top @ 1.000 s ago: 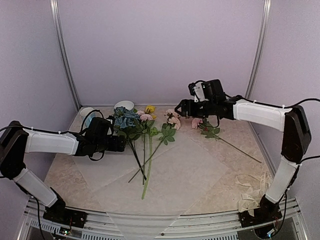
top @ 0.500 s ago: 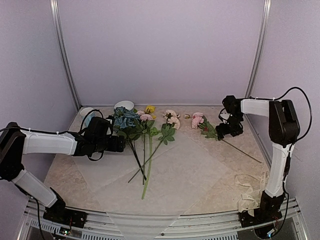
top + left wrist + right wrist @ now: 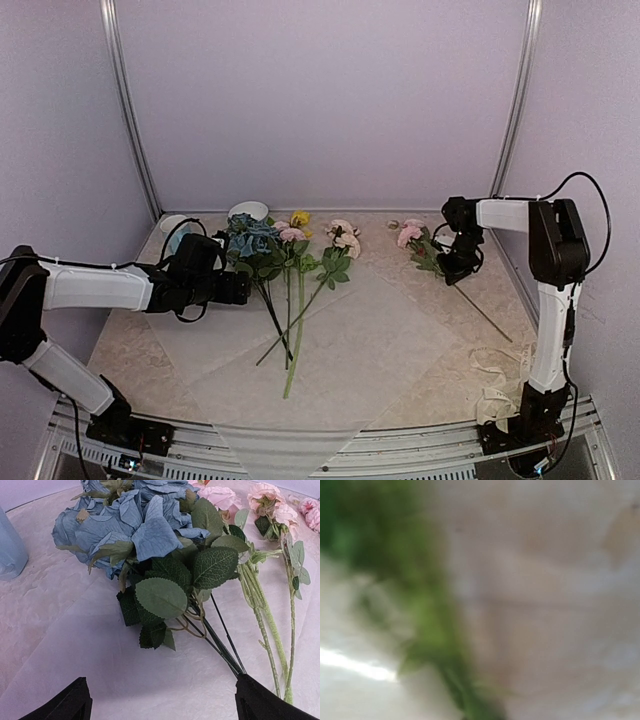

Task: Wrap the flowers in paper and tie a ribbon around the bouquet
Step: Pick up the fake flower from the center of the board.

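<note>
Right gripper (image 3: 458, 262) is at the stray flower's (image 3: 410, 236) stem, grip unclear to me. I'd pinch low and lift it gently onto the paper (image 3: 350, 340). Left gripper (image 3: 160, 705) is wide and empty.

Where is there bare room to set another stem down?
Bare: the white paper sheet right of the long green stalks, up to the lone pink flower's stem. Crowded: the far left, around the blue hydrangea heads and left gripper.

White paper (image 3: 350, 340) and ribbon (image 3: 496, 382) on table (image 3: 120, 352)
</note>
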Motion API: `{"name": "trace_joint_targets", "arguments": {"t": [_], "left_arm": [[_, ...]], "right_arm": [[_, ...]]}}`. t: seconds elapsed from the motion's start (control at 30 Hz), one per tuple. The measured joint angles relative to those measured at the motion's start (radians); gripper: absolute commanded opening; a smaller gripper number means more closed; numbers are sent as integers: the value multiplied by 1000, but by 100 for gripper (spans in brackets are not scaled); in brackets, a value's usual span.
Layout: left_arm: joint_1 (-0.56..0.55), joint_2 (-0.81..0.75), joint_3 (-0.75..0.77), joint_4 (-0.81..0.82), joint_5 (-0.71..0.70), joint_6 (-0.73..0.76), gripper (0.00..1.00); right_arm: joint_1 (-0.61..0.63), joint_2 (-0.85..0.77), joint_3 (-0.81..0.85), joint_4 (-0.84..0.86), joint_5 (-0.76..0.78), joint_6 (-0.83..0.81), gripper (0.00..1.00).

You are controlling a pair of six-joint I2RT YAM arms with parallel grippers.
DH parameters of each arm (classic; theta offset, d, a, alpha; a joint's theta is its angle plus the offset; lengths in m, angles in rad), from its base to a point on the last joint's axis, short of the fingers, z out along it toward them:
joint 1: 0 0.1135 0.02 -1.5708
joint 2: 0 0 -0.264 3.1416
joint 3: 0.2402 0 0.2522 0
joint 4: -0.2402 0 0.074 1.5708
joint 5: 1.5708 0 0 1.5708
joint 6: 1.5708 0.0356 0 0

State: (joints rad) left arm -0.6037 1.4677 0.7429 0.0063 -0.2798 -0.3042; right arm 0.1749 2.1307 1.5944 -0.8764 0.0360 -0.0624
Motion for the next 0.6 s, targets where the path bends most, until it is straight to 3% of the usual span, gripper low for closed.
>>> {"name": "trace_joint_targets", "arguments": {"t": [0.37,0.5,0.6], "left_arm": [[-10,0,0,0,-13,0,98],[-15,0,0,-1,-18,0,98],[-15,0,0,-1,-18,0,98]], "right_arm": [[14,-89,-20,112,342,-53,0],[64,-264,-73,281,560,-84,0],[181,-475,-202,487,626,-126,0]]}}
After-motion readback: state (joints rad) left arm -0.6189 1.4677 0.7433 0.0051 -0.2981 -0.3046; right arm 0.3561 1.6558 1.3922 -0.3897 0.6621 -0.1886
